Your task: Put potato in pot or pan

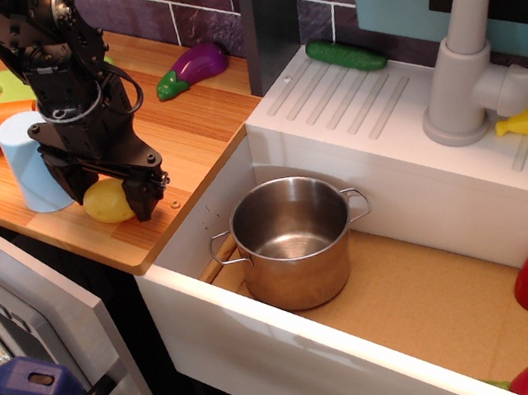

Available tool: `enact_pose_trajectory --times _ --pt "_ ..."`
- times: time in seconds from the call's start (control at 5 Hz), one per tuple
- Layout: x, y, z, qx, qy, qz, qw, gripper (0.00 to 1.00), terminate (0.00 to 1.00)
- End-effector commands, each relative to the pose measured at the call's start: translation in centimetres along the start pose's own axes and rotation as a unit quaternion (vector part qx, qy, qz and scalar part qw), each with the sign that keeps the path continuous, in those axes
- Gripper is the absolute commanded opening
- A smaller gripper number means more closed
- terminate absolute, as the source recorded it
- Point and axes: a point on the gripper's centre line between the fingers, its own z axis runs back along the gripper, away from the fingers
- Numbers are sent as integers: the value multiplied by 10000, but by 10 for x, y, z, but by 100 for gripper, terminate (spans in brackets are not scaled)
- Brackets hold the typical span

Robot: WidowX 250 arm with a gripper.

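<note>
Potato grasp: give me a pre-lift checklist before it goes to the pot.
1. Gripper straddles the potato: ok.
2. Gripper closed firmly on it: not yet, still wide open.
3. Blue cup clear of the gripper: not ok, it stands right beside it.
4. Steel pot upright, open, empty: ok.
5. Path over the sink wall to the pot unobstructed: ok.
</note>
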Motion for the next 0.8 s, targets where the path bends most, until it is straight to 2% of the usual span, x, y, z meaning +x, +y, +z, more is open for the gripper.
enact_pose_trajectory --times 0.0,0.4,0.6 --pt "6 -4 6 30 -38 86 10000 0 0" --pt "25 -54 35 8 -38 376 9993 0 0" --pt "40 -81 51 24 -155 373 9992 0 0"
